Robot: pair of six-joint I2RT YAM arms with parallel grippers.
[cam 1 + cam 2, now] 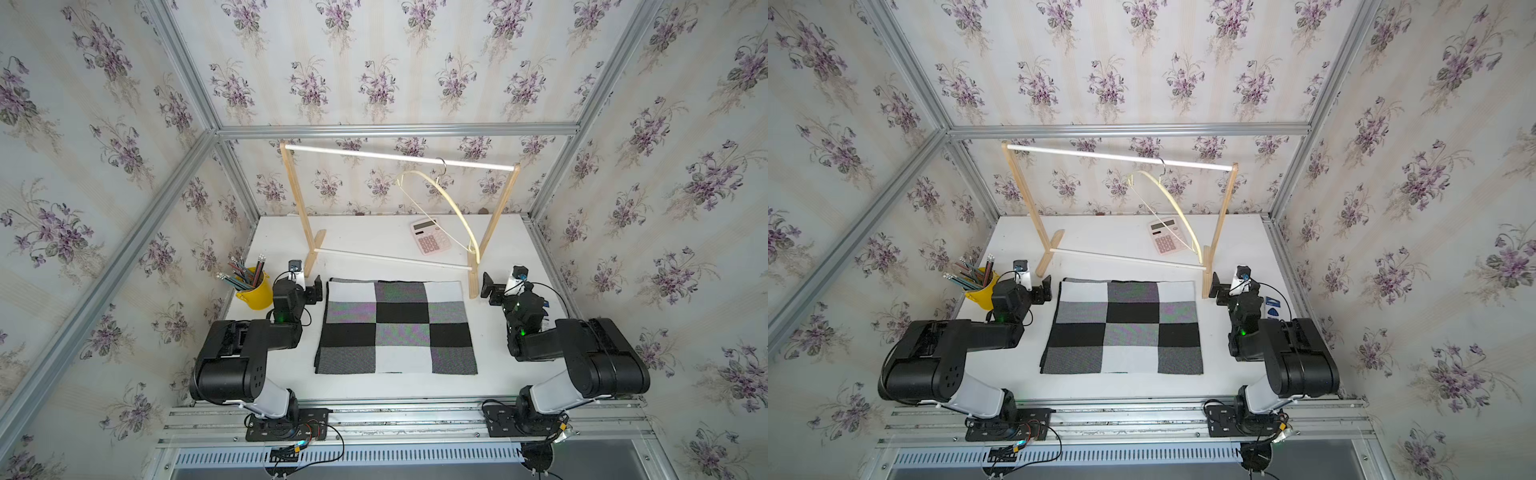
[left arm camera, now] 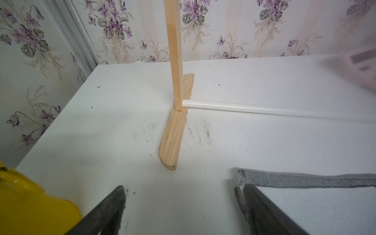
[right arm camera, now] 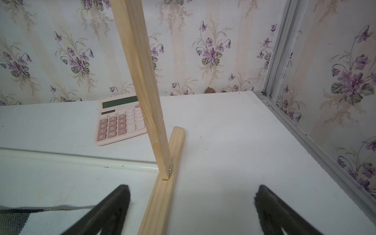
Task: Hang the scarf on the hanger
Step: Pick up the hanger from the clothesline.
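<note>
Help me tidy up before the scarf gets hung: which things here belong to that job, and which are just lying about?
Part of the job:
scarf
hanger
wooden rack, which carries the hanger

Just lying about:
pink calculator
yellow pencil cup

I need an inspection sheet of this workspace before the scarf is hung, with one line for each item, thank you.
Surface: white table, with dark scuffs and specks near the rack foot.
Job's things: scarf lies flat and folded between the arms; hanger is hooked on the rack's top rod, empty.
Clutter: pink calculator behind the rack's lower rod; yellow cup of pencils by the left arm; small blue-white item by the right arm, partly hidden.
Grippers: left gripper open, beside the scarf's far corner; right gripper open, facing the rack's other foot; both empty.
Cables: black cables loop at the wrists and bases, clear of the scarf.
Surroundings: floral wallpaper walls, aluminium frame.
</note>
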